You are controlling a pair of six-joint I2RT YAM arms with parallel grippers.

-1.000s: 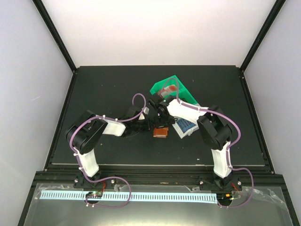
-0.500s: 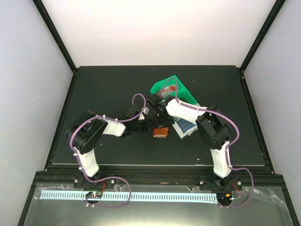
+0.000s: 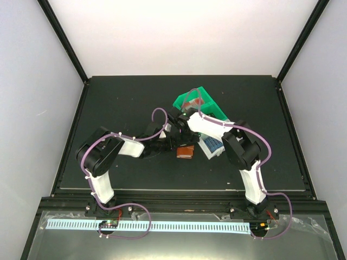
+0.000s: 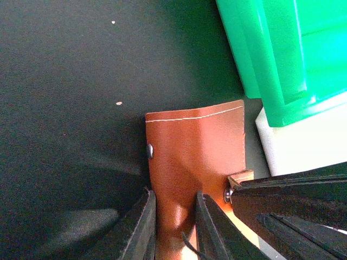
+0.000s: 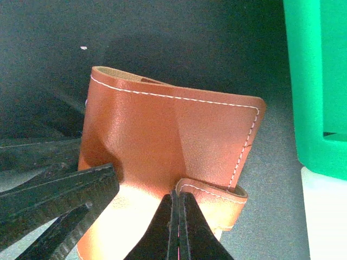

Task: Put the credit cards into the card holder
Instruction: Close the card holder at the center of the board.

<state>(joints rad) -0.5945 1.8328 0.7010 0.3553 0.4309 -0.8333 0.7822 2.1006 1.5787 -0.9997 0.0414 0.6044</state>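
The brown leather card holder (image 3: 185, 153) lies mid-table with both grippers on it. In the left wrist view my left gripper (image 4: 174, 201) is shut on the card holder's (image 4: 195, 141) near end, and the leather buckles between the fingers. In the right wrist view my right gripper (image 5: 178, 196) is shut on the narrow strap (image 5: 214, 196) at the card holder's (image 5: 168, 130) front. In the top view the left gripper (image 3: 175, 146) comes in from the left and the right gripper (image 3: 186, 140) from behind. A red card (image 3: 197, 102) lies in the green bin and blue cards (image 3: 212, 144) in the white bin.
The green bin (image 3: 209, 97) stands just behind the card holder and shows in both wrist views (image 4: 282, 54) (image 5: 320, 81). The white bin (image 3: 216, 153) sits right of the card holder, under the right forearm. Black frame rails edge the dark table.
The right arm's elbow and wrist have shifted a little to the left and back. The card holder and the left arm have stayed in place.
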